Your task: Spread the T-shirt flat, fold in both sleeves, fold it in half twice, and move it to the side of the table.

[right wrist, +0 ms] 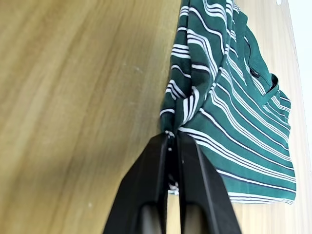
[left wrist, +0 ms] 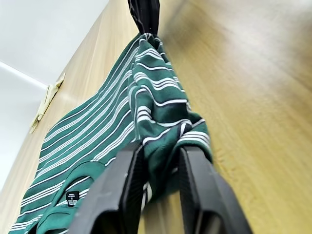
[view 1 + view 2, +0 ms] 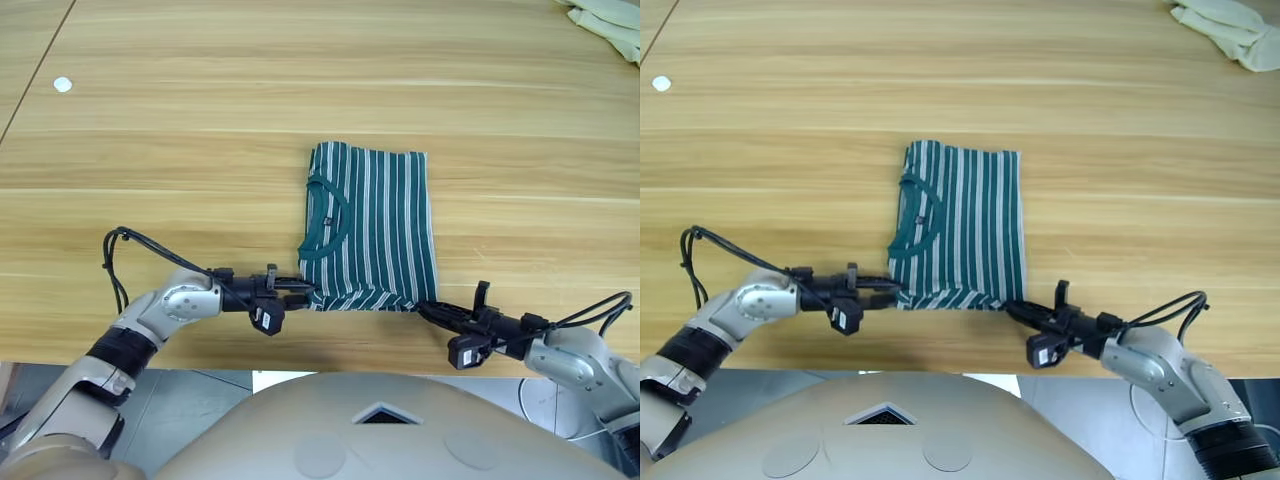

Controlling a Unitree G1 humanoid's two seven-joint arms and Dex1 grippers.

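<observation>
Light wooden table carries a green, white-striped cotton T-shirt toward its near edge, already a compact rectangle with sleeves tucked in. One more halving and the move aside seem left. Left gripper and right gripper each clamp a near corner. The wrist views reveal the pinched fabric, which the head views leave unclear.

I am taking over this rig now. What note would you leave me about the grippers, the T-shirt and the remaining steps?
Left gripper: shut on the near left corner of the T-shirt.
Right gripper: shut on its near right corner.
T-shirt: folded rectangle, mid-table, collar at its left edge.
Done: sleeves in, seemingly one fold.
Left: last fold, move to the side of the table.
</observation>
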